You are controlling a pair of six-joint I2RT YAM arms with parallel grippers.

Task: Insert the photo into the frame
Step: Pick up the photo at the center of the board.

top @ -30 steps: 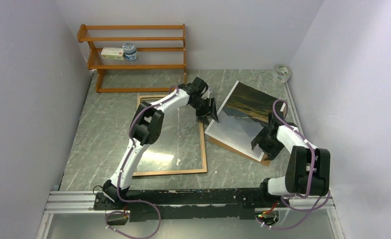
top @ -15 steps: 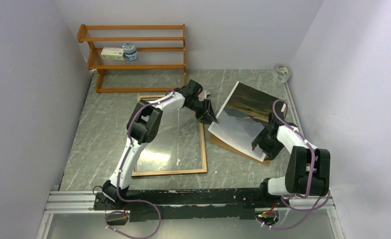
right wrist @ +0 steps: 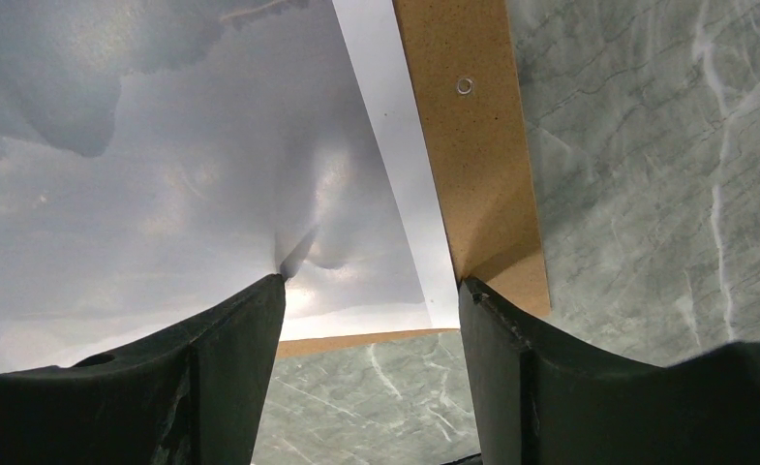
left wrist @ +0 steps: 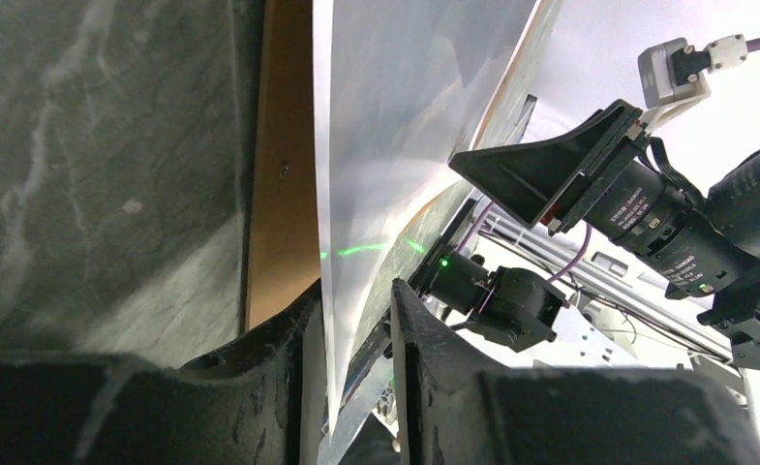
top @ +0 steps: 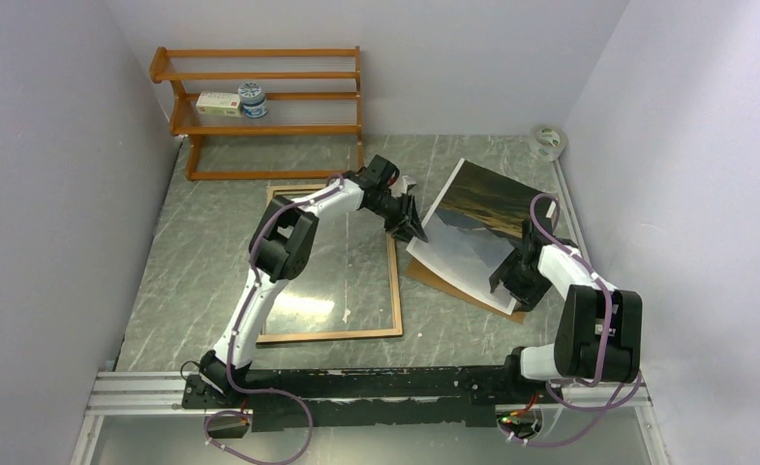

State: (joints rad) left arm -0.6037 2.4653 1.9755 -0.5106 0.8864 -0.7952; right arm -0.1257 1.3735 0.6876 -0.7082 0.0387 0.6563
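The photo [top: 472, 228] lies tilted on the brown backing board [top: 434, 279], right of the frame [top: 329, 335], which lies flat with its wood-coloured back up. My left gripper [top: 414, 228] is at the photo's left edge. In the left wrist view the sheet [left wrist: 385, 116] stands between the narrowed jaws of that gripper [left wrist: 354, 289], against one finger with a gap to the other. My right gripper [top: 511, 281] stands open at the photo's near right corner. One of its fingers [right wrist: 250, 310] presses a dimple into the photo [right wrist: 163, 174]; the other rests on the board [right wrist: 472, 145].
An orange-brown shelf rack [top: 259, 107] at the back left holds a small box [top: 219, 104] and a round tin [top: 253, 99]. A tape roll [top: 548, 141] sits at the back right corner. Walls close in on both sides.
The left gripper has slid slightly right onto the photo's left edge and its jaws have narrowed around it. That edge has shifted a little right. The right arm has not moved.
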